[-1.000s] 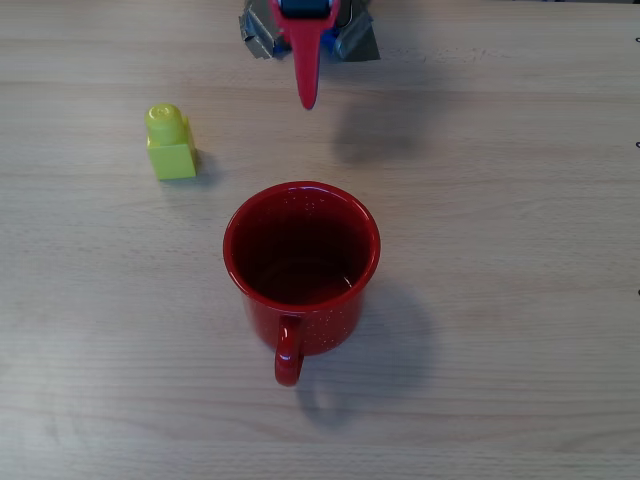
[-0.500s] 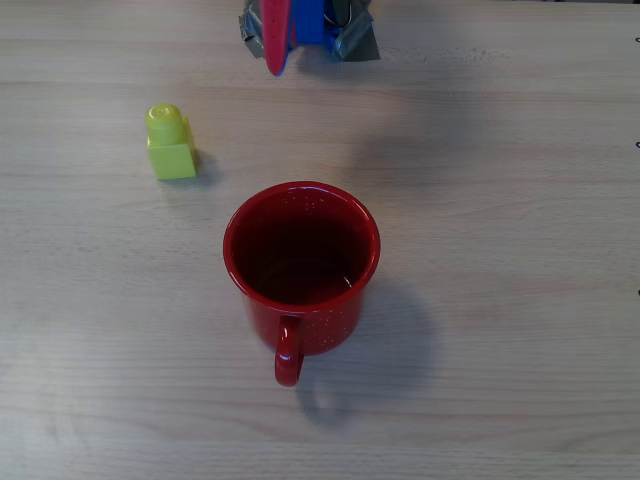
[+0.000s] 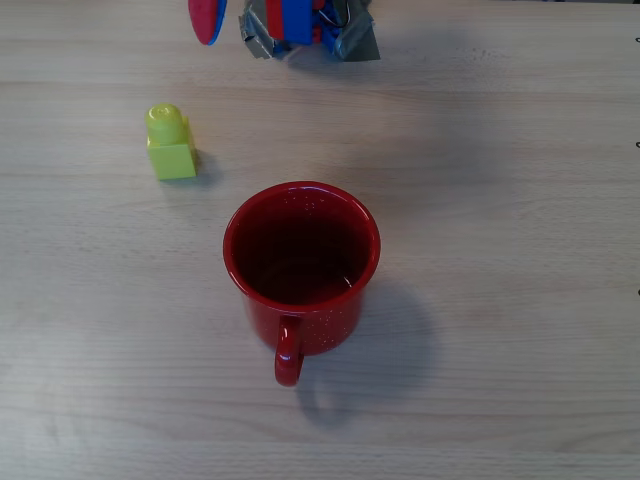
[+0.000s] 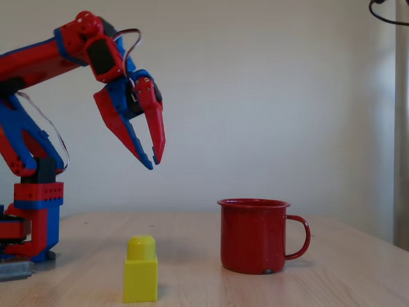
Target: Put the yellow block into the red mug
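Fixed view: red-and-blue arm reaches out from its base at left, gripper [image 4: 153, 161] held high in the air, tips pointing down and slightly right. The two fingers meet almost at the tips, a thin wedge of wall showing between them higher up; jaws nearly closed, nothing between them.

Yellow block [image 4: 140, 269] stands upright on the wooden table [image 4: 332, 281], stud on top, nearest the camera and well below the gripper (no contact with it). Red mug [image 4: 254, 235] stands upright to the block's right, handle pointing right, a clear gap of bare table between the two.

Overhead view: the gripper shows at the top edge as a rounded red tip [image 3: 207, 20] beside blue and red arm parts. The block [image 3: 171, 143] sits on the table [image 3: 500, 200] left of centre, stud toward the top of the picture. The mug [image 3: 301, 262] is at centre, mouth open upward, interior dark and seemingly empty apart from a glint at the lower right inside wall, handle pointing toward the bottom edge. Block lies up and to the left of the mug's rim, near but apart. Faint white speckles visible on the mug's wall by the handle.
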Robot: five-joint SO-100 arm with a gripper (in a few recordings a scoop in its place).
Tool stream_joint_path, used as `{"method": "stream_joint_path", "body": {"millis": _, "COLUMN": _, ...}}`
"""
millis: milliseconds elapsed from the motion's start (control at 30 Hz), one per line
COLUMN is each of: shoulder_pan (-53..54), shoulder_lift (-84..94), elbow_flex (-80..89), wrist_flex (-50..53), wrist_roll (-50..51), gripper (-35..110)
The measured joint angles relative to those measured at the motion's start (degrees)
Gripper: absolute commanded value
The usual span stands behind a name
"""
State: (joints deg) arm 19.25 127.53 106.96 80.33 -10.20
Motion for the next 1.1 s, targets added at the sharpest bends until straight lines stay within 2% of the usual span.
{"method": "stream_joint_path", "body": {"millis": 200, "shoulder_pan": 3.3, "shoulder_lift": -10.0, "elbow_flex": -12.8, "wrist_flex": 9.1, "wrist_roll": -6.8, "gripper": 0}}
{"method": "stream_joint_path", "body": {"millis": 467, "shoulder_pan": 9.0, "shoulder_lift": -15.6, "elbow_flex": -14.4, "wrist_flex": 12.7, "wrist_roll": -16.9, "gripper": 1}}
{"method": "stream_joint_path", "body": {"millis": 633, "shoulder_pan": 12.4, "shoulder_lift": -16.7, "elbow_flex": -14.4, "wrist_flex": 15.8, "wrist_roll": -22.0, "gripper": 19}}
{"method": "stream_joint_path", "body": {"millis": 733, "shoulder_pan": 13.5, "shoulder_lift": -16.7, "elbow_flex": -14.4, "wrist_flex": 17.4, "wrist_roll": -26.8, "gripper": 25}}
{"method": "stream_joint_path", "body": {"millis": 867, "shoulder_pan": 14.9, "shoulder_lift": -18.5, "elbow_flex": -14.2, "wrist_flex": 17.4, "wrist_roll": -28.0, "gripper": 44}}
{"method": "stream_joint_path", "body": {"millis": 1100, "shoulder_pan": 15.2, "shoulder_lift": -23.4, "elbow_flex": -12.8, "wrist_flex": 17.2, "wrist_roll": -29.2, "gripper": 47}}
